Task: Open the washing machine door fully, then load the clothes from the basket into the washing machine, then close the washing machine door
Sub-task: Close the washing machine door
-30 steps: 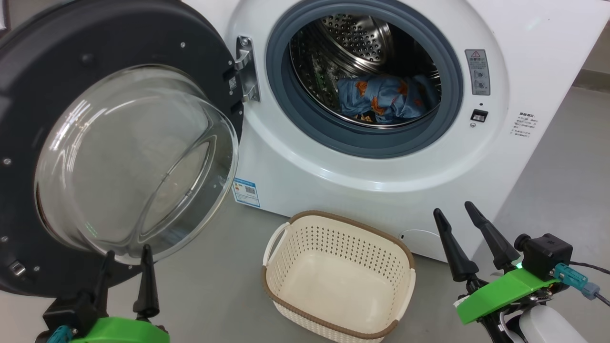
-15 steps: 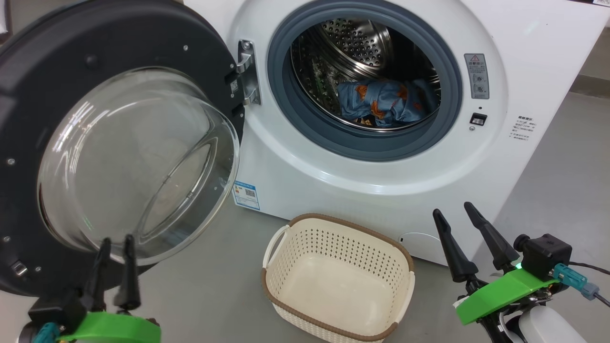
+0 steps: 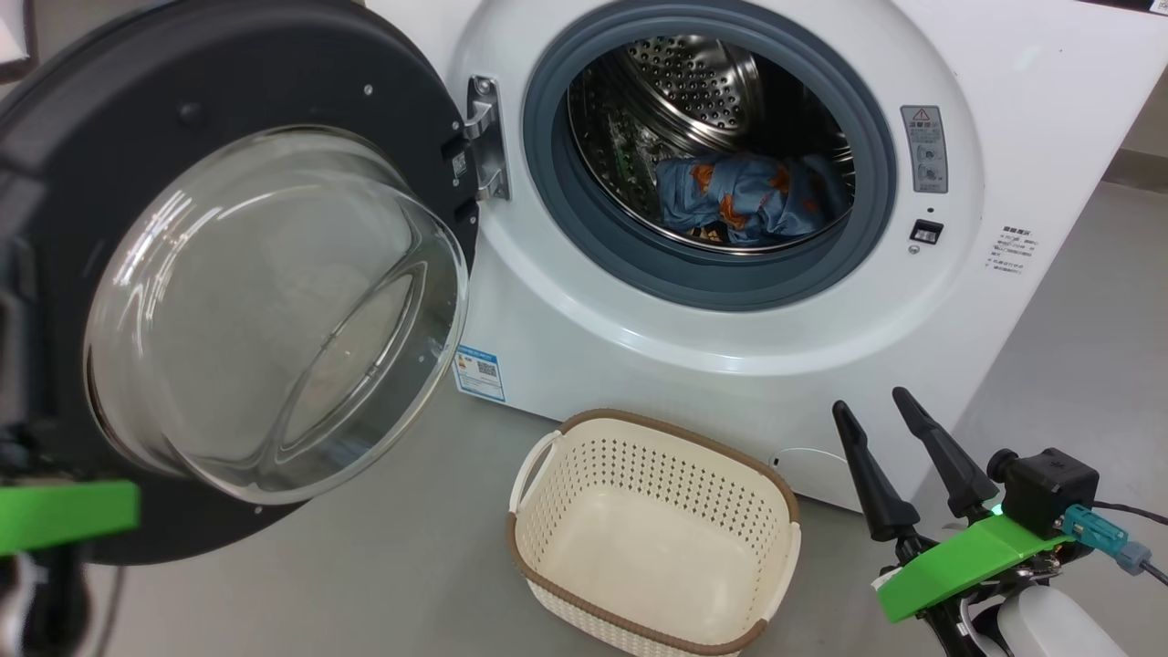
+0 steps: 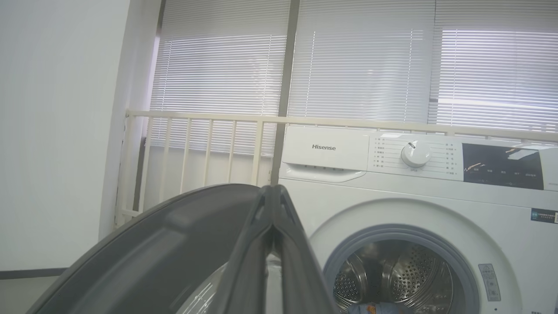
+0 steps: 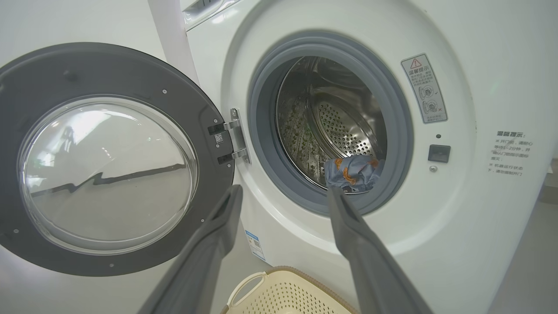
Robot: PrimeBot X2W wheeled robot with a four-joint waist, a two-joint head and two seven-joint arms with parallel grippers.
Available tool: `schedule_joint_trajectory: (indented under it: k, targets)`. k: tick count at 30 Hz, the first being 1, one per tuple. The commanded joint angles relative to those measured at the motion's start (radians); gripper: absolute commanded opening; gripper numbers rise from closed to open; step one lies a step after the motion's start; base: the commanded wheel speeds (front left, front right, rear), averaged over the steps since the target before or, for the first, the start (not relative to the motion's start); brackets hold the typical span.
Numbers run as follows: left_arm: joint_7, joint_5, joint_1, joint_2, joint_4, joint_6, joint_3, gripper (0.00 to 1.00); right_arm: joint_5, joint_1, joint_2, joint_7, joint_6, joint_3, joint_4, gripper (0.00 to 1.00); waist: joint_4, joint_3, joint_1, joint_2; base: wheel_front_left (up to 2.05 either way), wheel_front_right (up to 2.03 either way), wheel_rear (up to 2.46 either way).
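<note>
The washing machine door (image 3: 265, 301) stands swung wide open at the left of the washing machine (image 3: 693, 338). The blue printed clothes (image 3: 744, 196) lie inside that machine's drum (image 3: 693, 73). The basket (image 3: 639, 474) sits on the floor (image 3: 411, 566) just in front of the machine. The left pincer (image 4: 272, 189) is pressed shut on nothing, near the door's rim. The right pincer (image 3: 870, 401) gapes wide and holds nothing, by the machine's lower right.

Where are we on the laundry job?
Done: washing machine door wide open, basket empty, blue printed clothes in the drum. In hand: left end effector, shut, up by the door's rim, contact unclear; right end effector open, beside the basket. Left: closing the door.
</note>
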Motion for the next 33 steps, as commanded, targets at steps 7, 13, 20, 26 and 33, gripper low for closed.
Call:
schedule_joint_trajectory:
  k: [7,13,20,26,33]
  targets:
    - [0.07,-0.284,-0.19,0.089,0.036,-0.017,0.203,0.0,0.021,-0.008,-0.023,-0.005,0.004,0.027,-0.02,1.0,-0.018,0.009,0.0,0.0,0.0,0.0,0.0]
    - [0.126,-0.562,-0.312,0.138,0.299,-0.021,0.397,0.0,0.019,-0.018,-0.037,-0.005,0.004,0.042,-0.015,1.0,-0.047,0.025,0.0,0.0,0.0,0.0,0.0]
    - [0.167,-0.678,-0.372,0.224,0.611,-0.022,0.507,0.0,0.022,-0.028,-0.061,-0.005,0.004,0.06,-0.01,1.0,-0.075,0.042,0.0,0.0,0.0,0.0,0.0]
    - [0.177,-0.739,-0.398,0.257,0.825,-0.028,0.558,0.0,0.027,-0.045,-0.089,-0.005,0.004,0.082,-0.005,1.0,-0.107,0.059,0.0,0.0,0.0,0.0,0.0]
    - [0.244,-0.77,-0.384,0.276,0.968,-0.032,0.551,0.0,0.04,-0.046,-0.111,-0.005,0.004,0.101,0.005,1.0,-0.127,0.061,0.0,0.0,0.0,0.0,0.0]
